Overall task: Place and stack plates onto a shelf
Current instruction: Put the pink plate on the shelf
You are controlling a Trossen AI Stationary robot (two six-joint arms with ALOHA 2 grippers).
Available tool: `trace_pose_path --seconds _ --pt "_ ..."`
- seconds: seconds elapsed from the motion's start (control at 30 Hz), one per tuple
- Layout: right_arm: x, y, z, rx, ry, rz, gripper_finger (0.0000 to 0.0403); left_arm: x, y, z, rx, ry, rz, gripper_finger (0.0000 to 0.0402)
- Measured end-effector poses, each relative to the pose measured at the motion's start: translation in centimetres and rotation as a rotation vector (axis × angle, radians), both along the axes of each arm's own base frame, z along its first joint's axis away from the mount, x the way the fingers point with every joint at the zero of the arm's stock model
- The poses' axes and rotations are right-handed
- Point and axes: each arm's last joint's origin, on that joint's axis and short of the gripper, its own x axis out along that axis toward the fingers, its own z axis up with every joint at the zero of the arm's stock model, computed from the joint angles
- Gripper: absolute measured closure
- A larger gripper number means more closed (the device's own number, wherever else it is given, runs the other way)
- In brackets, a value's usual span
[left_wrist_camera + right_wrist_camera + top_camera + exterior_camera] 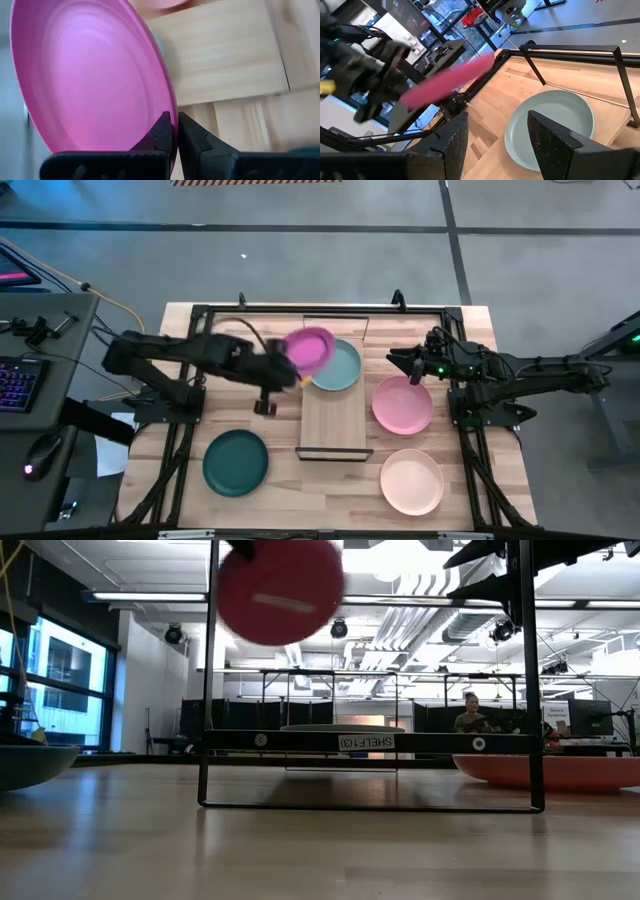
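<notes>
My left gripper (296,374) (174,126) is shut on the magenta plate (311,349) (281,588) (451,80), which it holds tilted in the air above the far end of the shelf (333,420) (365,741). The pale teal plate (338,368) (551,125) lies flat on the shelf's far end. On the tabletop rest the light pink plate (402,406) (560,770), the cream plate (411,481) and the dark green plate (236,463) (28,764). My right gripper (410,366) (497,142) hovers open between the teal and pink plates. My left gripper pinches the magenta plate's rim (171,107) between its two fingers, one finger (160,135) on the inner face and one on the underside. It comes from the table's left side. The plate is lifted clear and tilted steeply, rising away from the fingers.
A black frame (200,315) borders the butcher-block tabletop. The shelf's black wire legs (204,690) (529,690) stand ahead in the low view. A keyboard and mouse (40,450) sit on a desk left of the table. A person (470,716) is far off in the room.
</notes>
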Motion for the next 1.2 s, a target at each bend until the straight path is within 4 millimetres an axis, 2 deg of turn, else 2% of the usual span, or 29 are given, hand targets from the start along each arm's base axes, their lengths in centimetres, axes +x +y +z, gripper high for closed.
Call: trace_pose_path --seconds 0.1,0.3,0.43,0.57,0.73,0.93,1.2 --pt "0.0 0.0 0.0 0.000 0.001 0.000 0.0217 2.0 -1.4 -1.3 0.105 0.060 -0.161 0.0401" --pt "0.0 0.0 -0.1 0.000 0.011 0.000 0.0217 5.0 -2.8 -5.1 0.212 0.192 -0.327 0.0401" --pt "-0.1 0.0 -0.3 0.000 0.037 0.000 0.0217 6.2 -3.3 -7.1 0.237 0.261 -0.401 0.0401" --pt "-0.1 0.0 -0.6 0.000 0.060 0.000 0.0217 6.9 -3.7 -8.2 0.200 0.277 -0.507 0.0401" --pt "-0.1 0.0 -0.7 0.001 0.072 0.000 0.0217 7.3 -3.8 -9.3 0.219 0.250 -0.527 0.0401" --pt "-0.2 0.0 -0.8 0.001 0.084 0.000 0.0217 6.7 -5.1 -8.9 0.284 0.189 -0.579 0.0401" --pt "-0.2 0.0 -0.8 0.026 0.082 -0.005 0.0217 5.6 -4.4 -11.7 0.390 0.218 -0.748 0.0402"
